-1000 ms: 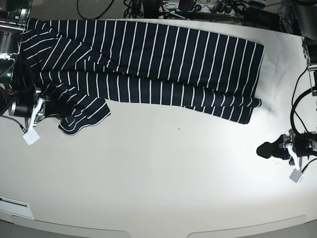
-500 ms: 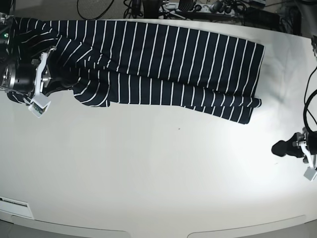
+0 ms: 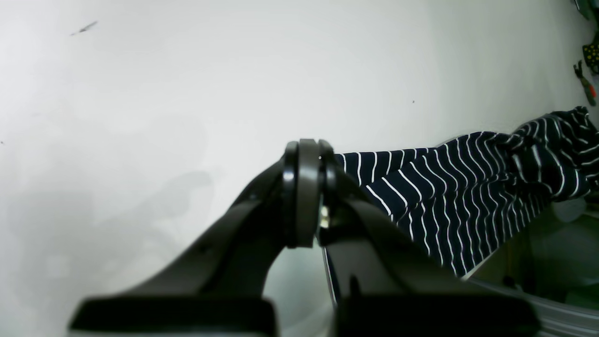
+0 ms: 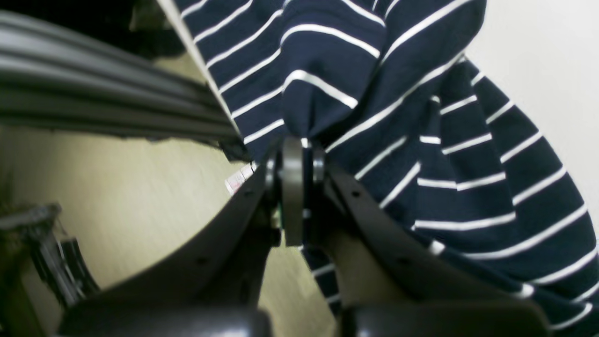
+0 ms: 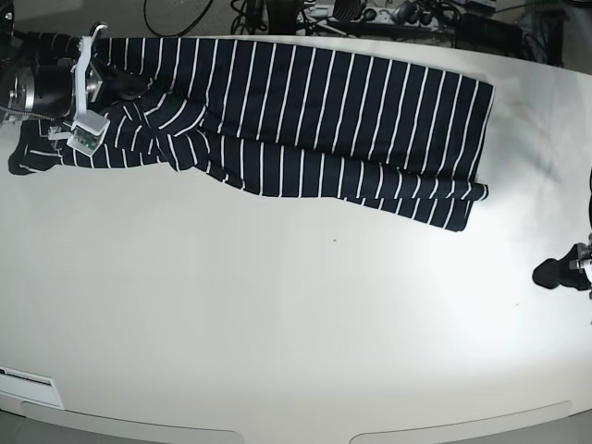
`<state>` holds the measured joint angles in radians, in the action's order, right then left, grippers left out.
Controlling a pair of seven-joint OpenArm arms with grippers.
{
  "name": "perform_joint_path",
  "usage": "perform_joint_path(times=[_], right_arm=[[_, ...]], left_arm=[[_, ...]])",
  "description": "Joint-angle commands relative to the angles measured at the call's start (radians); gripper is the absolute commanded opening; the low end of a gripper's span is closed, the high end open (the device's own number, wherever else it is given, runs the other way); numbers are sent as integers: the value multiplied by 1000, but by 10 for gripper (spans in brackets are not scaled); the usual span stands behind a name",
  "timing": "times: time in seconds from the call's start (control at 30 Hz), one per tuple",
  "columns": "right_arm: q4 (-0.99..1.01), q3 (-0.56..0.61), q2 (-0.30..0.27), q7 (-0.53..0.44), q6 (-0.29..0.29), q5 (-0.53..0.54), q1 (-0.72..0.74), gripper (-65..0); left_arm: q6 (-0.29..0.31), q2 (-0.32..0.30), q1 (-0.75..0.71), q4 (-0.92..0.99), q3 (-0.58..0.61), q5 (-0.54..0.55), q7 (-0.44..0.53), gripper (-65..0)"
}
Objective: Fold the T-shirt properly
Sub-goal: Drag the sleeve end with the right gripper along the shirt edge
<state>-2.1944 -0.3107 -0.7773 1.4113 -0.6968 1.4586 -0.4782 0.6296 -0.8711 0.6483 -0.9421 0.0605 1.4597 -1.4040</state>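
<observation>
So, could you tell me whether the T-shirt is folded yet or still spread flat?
Partly folded: the T-shirt lies as a long band with its near edge doubled over, while the right gripper pinches its bunched end.

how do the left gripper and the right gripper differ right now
The right gripper has its jaws shut on the T-shirt; the left gripper has its jaws shut on nothing. The right gripper is over the shirt at the table's far corner; the left gripper is over bare table, apart from the shirt. Both are dark.

I can read no words, numbers or brand marks anywhere: the small white label (image 5: 26, 377) at my white table's (image 5: 305, 324) edge is too blurred.
</observation>
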Motion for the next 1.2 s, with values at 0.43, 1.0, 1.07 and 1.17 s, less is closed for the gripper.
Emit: perform_joint_path(times=[0.43,1.0,1.07,1.17], right_arm=[[-49,-50,-156,-15,-1,25,-79,-650],[-49,-50,-208,-15,-1,-319,-162,-650],[-49,-50,-187,-33,-1,-399,-162,-650],[-49,-50,-170,-39,22,-439,-161,-476]], left_arm=[[7,-29,30,-14,-7,24,8,-650],[6,-30,31,-14,-7,24,8,-650],[7,-29,30,-14,-7,24,8,-650],[7,-29,31,-14,-7,24,8,-650]])
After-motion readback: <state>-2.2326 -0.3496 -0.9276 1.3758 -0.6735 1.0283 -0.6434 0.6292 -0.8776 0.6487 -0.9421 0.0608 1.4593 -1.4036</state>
